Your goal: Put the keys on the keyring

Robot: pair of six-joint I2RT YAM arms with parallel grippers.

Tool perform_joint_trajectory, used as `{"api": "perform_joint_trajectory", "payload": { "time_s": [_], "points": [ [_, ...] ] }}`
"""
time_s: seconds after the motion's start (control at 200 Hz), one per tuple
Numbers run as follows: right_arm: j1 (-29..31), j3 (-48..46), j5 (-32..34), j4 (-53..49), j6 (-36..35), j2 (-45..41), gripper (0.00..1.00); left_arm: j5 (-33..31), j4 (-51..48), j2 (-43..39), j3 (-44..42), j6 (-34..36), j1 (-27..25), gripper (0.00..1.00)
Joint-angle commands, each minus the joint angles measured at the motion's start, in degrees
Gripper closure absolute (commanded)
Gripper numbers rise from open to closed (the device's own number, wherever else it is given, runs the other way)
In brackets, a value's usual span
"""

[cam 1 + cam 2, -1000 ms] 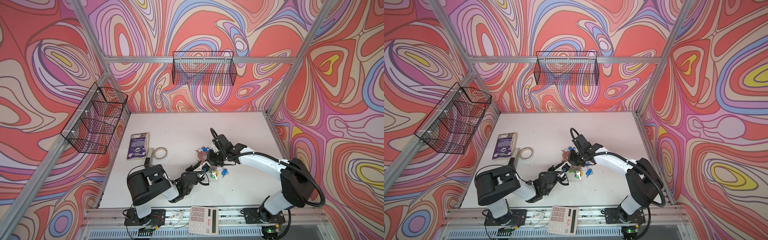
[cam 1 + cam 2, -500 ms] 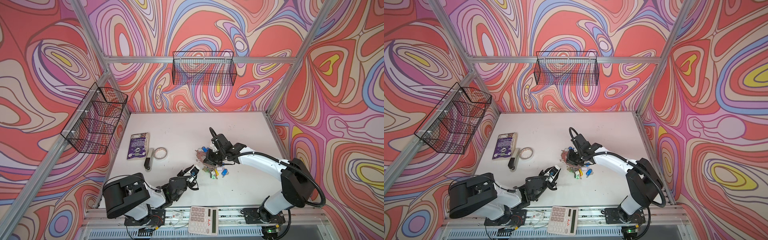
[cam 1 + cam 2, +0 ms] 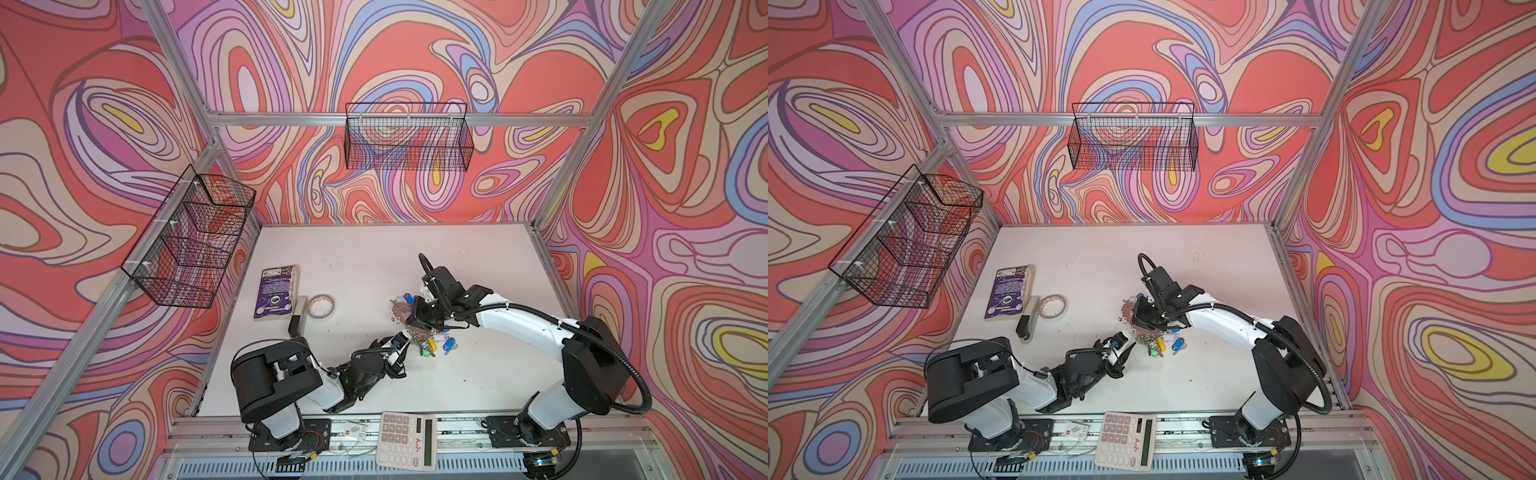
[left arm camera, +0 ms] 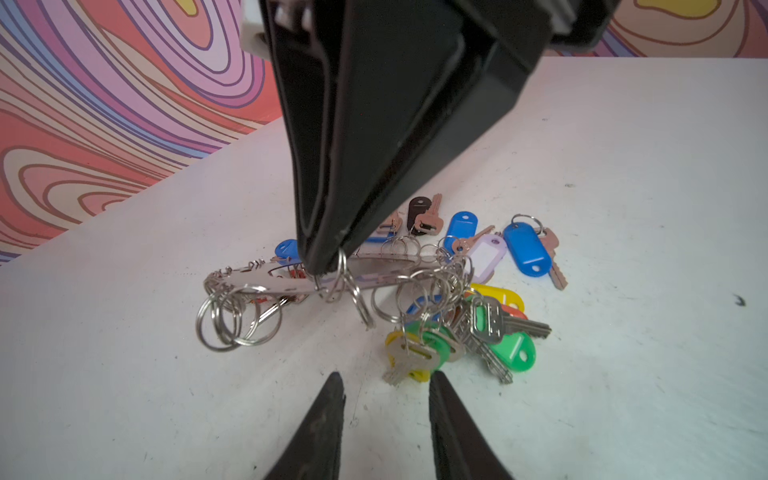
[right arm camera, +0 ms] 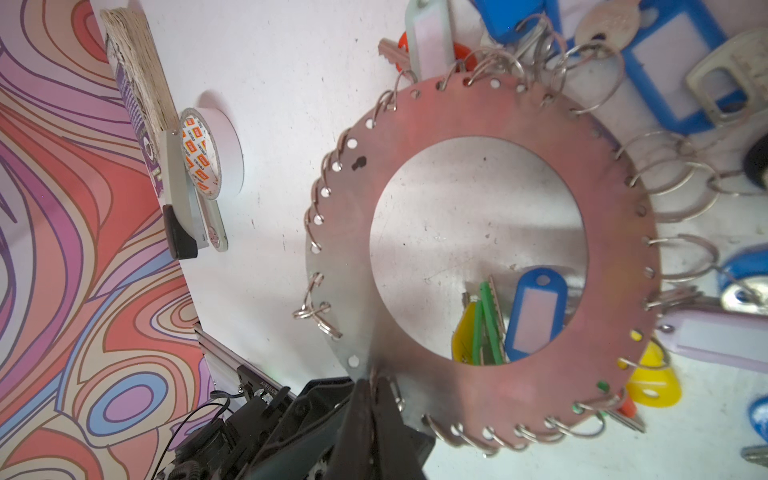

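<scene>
The keyring is a flat grey metal disc with a wide hole and small split rings along its rim. My right gripper is shut on its rim and holds it just above the table. Seen edge-on in the left wrist view, the keyring hangs from the right gripper. The keys, with green, yellow and blue tags, lie heaped under and beside it. My left gripper is open and empty, its tips just short of the yellow-tagged key. Both top views show the keyring and the left gripper.
A tape roll, a purple book and a grey and black stapler-like tool lie at the table's left. A calculator rests on the front rail. Wire baskets hang on the walls.
My left gripper drew back to the left, then came right again to the heap of keys, and its jaws opened wider. The right gripper kept its hold on the keyring.
</scene>
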Motion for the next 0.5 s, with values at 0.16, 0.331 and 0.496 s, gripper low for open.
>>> {"api": "perform_joint_trajectory", "payload": {
  "time_s": [0.16, 0.331, 0.496],
  "points": [
    [0.22, 0.32, -0.60, 1.82, 1.20, 0.06, 1.00, -0.48, 4.98, 1.33, 2.61, -1.64, -0.52, 0.70],
    [0.20, 0.14, -0.69, 1.73, 1.27, -0.12, 1.00, -1.87, 4.94, 2.31, 3.44, -2.10, -0.52, 0.76],
    [0.18, -0.19, -0.50, 1.75, 1.27, -0.45, 1.00, -4.28, 4.81, 2.66, 3.55, -3.09, -0.52, 0.86]
  ]
}}
